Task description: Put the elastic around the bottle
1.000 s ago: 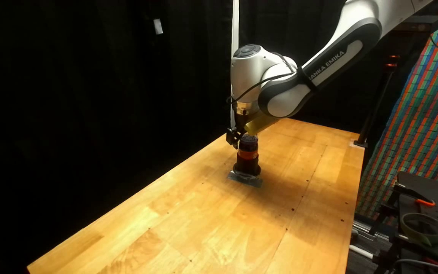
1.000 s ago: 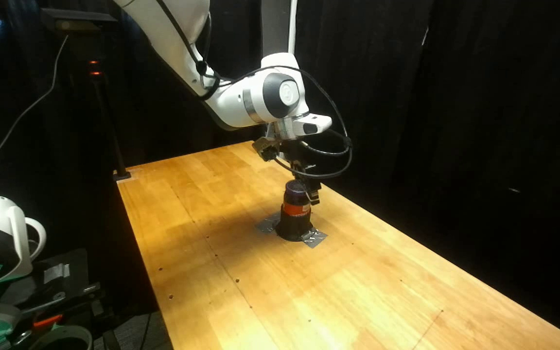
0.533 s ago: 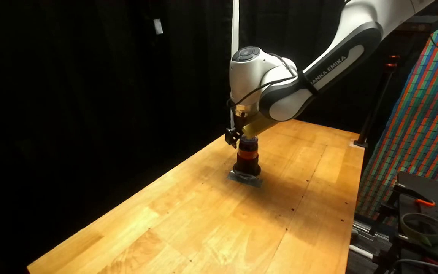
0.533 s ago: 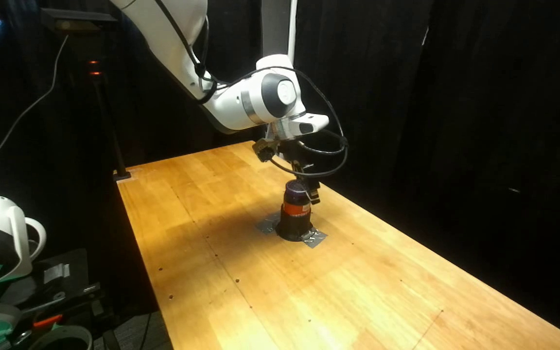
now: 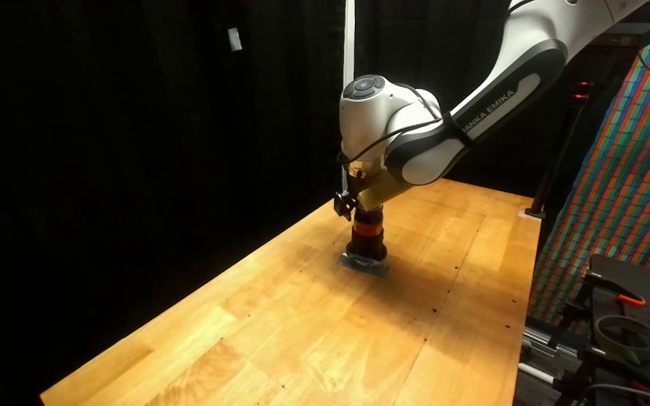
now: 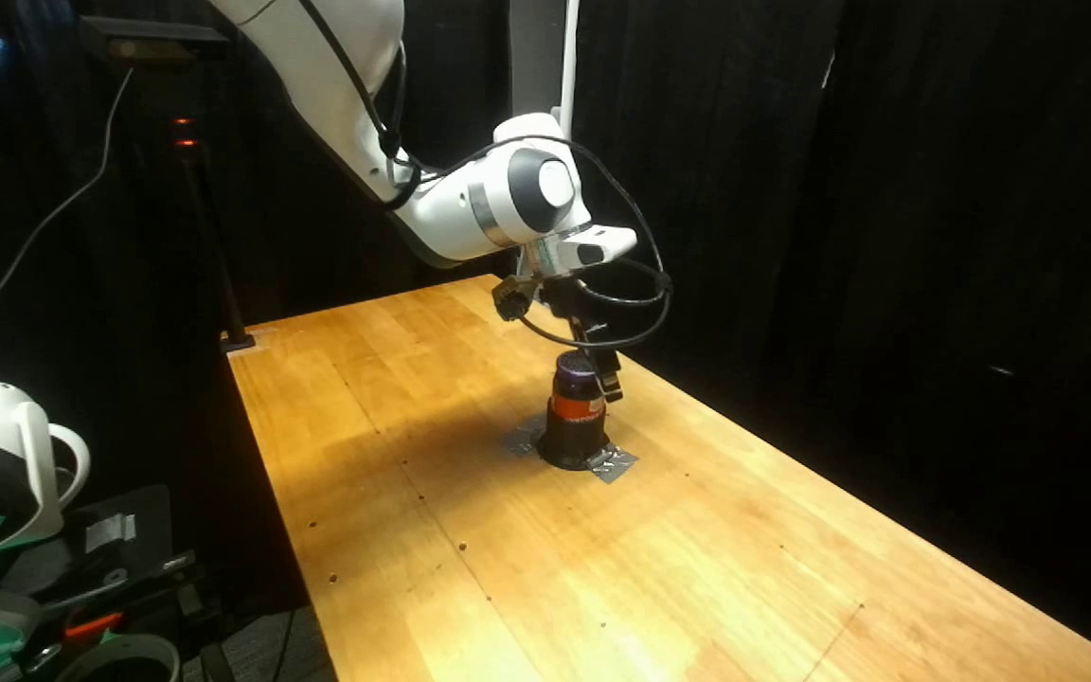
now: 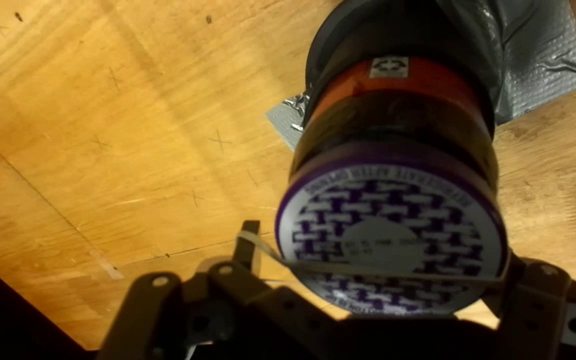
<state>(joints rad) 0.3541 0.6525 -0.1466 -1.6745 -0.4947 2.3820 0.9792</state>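
Elastic (image 7: 393, 274) hung beside the bottle (image 6: 576, 408), well inside the table's (image 6: 744, 568) edges, strung between the gripper's (image 7: 378, 254) spread jaws.

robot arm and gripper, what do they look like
The arm is white and rounded, with dark grey trim and lettering ending "ANKA EMIKA", its start hidden by a black strap. A black cable loops beside it. The gripper is black and many-jointed.
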